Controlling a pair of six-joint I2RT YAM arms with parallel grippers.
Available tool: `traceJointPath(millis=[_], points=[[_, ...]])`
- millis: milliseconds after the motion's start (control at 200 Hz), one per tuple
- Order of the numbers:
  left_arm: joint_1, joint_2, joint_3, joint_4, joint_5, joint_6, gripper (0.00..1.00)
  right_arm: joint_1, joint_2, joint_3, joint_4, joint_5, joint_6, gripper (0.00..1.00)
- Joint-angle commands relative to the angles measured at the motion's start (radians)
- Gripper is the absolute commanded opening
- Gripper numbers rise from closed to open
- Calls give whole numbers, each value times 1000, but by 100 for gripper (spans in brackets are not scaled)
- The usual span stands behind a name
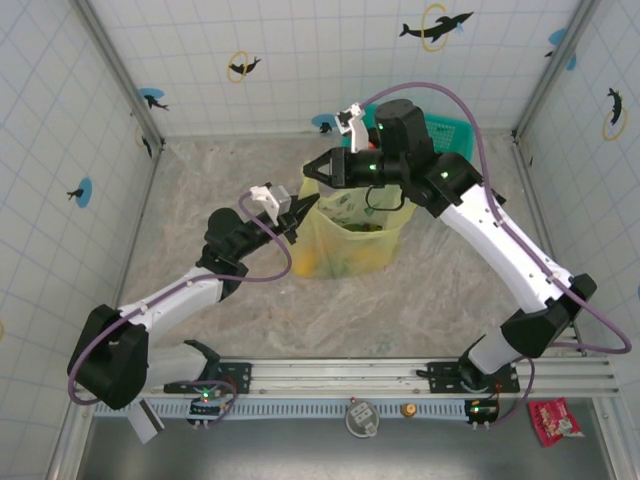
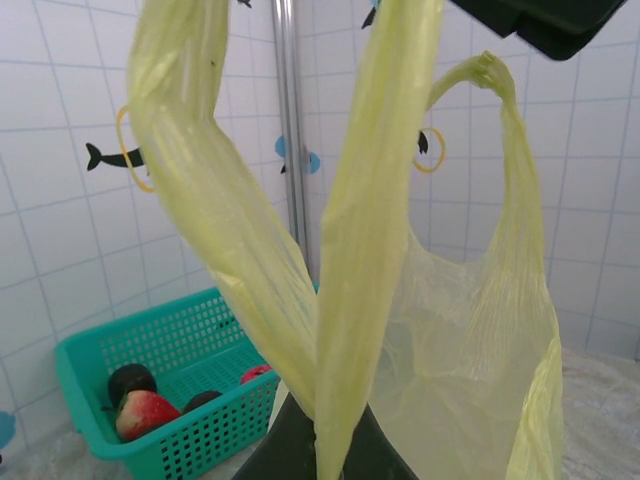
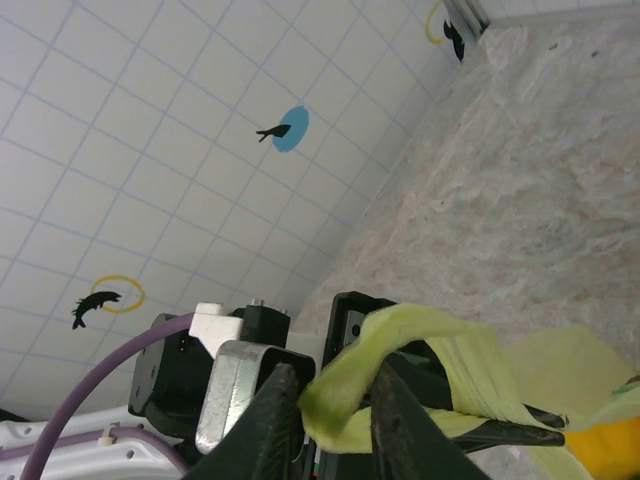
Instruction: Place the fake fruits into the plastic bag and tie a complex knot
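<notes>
The yellow-green plastic bag (image 1: pixel 352 236) stands mid-table, with fake fruits (image 1: pixel 312 262) showing through its film. My left gripper (image 1: pixel 298 216) is at the bag's left top corner, shut on a bag handle (image 2: pixel 365 250); two strands of it rise from the jaws (image 2: pixel 322 445). My right gripper (image 1: pixel 312 170) hovers above the bag's back left. Its fingers (image 3: pixel 283 425) stand slightly apart, with the folded end of a handle strap (image 3: pixel 350 385) lying loosely between them. A yellow fruit (image 3: pixel 603 452) shows inside the bag. No knot is visible.
A teal mesh basket (image 1: pixel 447 131) sits at the back right against the wall, behind the right arm. It holds a red fruit (image 2: pixel 142 413) and dark fruits (image 2: pixel 131 380). Tiled walls close in the table on three sides.
</notes>
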Motion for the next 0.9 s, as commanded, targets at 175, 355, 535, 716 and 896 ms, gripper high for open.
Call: traceJointPath(millis=[175,355,535,716,896], points=[[-3,-11,7,-28,-1,39,0,5,-2,-4,29,27,-10,0],[-8,-36,-22,-34,-31,45,2,-9,30,67,8,-3,-13,0],[-8,-53,-17,-103,-69,42,40,-16,63,145,-29,-59,-7,0],[-8,-64,-28,-85,-100,51,51,-15,64,161,-25,-110,3,0],[-6,-23,7,-40,-84,44,51,-9,68,161,-18,-154,0,0]])
